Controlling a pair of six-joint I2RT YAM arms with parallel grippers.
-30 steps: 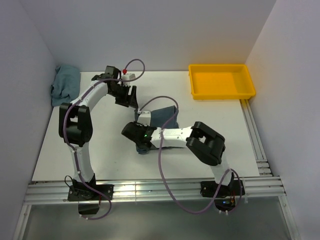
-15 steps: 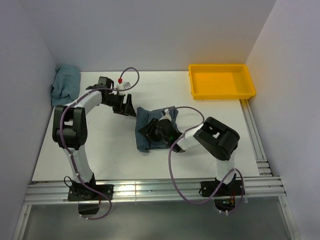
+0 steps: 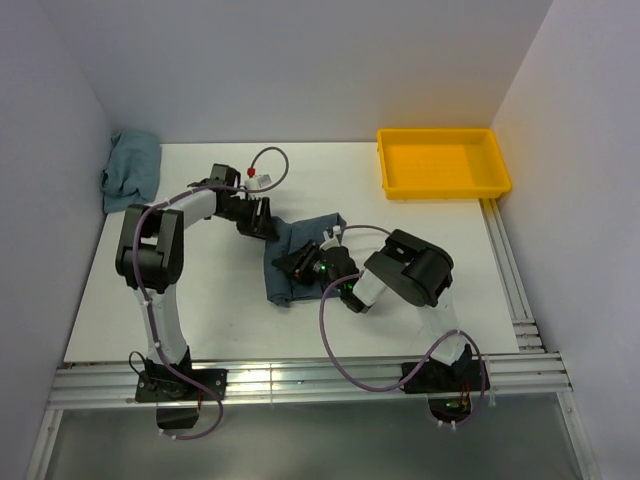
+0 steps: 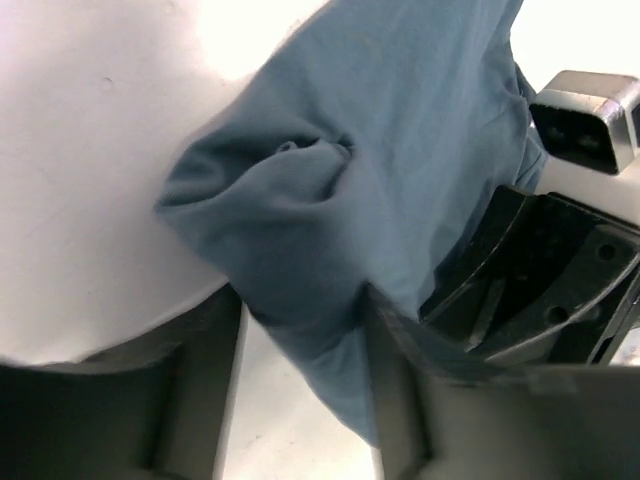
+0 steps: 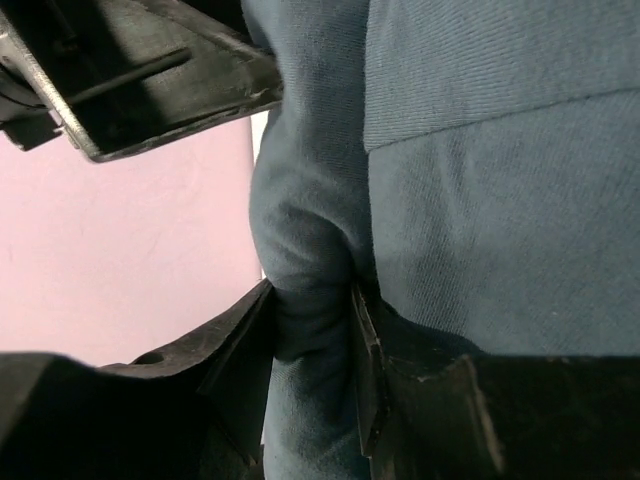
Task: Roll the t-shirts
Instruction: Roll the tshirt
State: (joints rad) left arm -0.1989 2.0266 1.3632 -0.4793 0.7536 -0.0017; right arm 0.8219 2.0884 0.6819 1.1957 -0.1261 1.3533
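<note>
On tee: L gripper, R gripper

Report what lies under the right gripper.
The slate-blue t-shirt lies under the right gripper, a fold of it between the fingers. White table shows around it. The gripper covers the shirt's middle, and the fabric hides the table beneath.

Bright, even light; blurred wrist close-ups

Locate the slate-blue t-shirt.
Top view: the t-shirt lies mid-table, left claw at its far left corner, right claw pinching a fold, yellow tray away at far right.
</note>
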